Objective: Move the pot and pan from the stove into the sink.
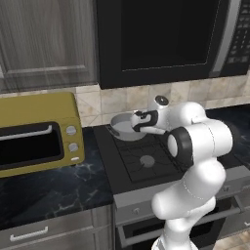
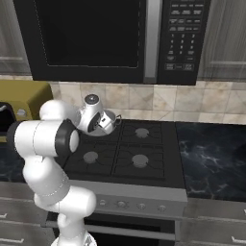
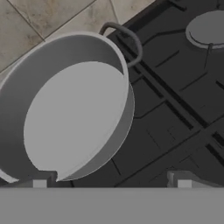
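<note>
Hand [image 3: 111, 178] open, fingers spread wide, poised over the pot [image 3: 65, 109] rim. Pot sits on rear left burner of the stove [image 2: 139, 161], near the tiled wall; interior pale, empty.

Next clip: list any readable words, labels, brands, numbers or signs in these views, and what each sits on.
Nothing can be read as text.
Microwave keypad: rows of pale button marks, too small and blurred to read.
Toaster oven: two knobs, no legible markings.
Stove front panel: knobs without readable symbols.
Pot: plain metal, no brand or label.
</note>
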Controlling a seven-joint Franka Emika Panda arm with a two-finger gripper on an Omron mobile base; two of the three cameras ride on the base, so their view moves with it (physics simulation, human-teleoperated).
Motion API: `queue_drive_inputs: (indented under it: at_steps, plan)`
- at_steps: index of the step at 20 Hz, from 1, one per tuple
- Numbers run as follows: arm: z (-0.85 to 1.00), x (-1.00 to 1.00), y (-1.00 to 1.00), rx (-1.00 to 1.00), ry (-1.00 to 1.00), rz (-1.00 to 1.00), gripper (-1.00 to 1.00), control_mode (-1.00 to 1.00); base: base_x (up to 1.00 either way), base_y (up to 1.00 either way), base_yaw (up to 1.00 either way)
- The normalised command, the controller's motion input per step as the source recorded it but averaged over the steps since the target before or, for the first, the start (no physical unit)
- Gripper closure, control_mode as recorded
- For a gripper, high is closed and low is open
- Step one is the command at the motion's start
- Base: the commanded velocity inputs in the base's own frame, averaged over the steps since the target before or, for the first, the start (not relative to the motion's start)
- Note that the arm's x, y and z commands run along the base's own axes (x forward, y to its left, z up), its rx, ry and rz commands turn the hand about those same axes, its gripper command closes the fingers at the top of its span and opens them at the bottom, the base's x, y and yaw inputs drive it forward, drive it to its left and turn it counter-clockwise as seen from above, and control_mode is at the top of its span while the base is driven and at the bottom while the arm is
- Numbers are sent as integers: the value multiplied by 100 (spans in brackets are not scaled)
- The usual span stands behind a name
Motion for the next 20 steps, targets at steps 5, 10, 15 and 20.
queue_drive_inputs:
  at_steps: [5, 10, 15, 20]
  plan:
    - [-27, 28, 4, -4, 4, 0, -100, -100, 0, 0, 0]
    - [-22, 33, 8, -4, 1, 0, -100, -100, 0, 0, 0]
    - [-24, 30, 7, -4, 1, 0, -100, -100, 0, 0, 0]
    - [-25, 21, 2, -4, 1, 0, -100, -100, 0, 0, 0]
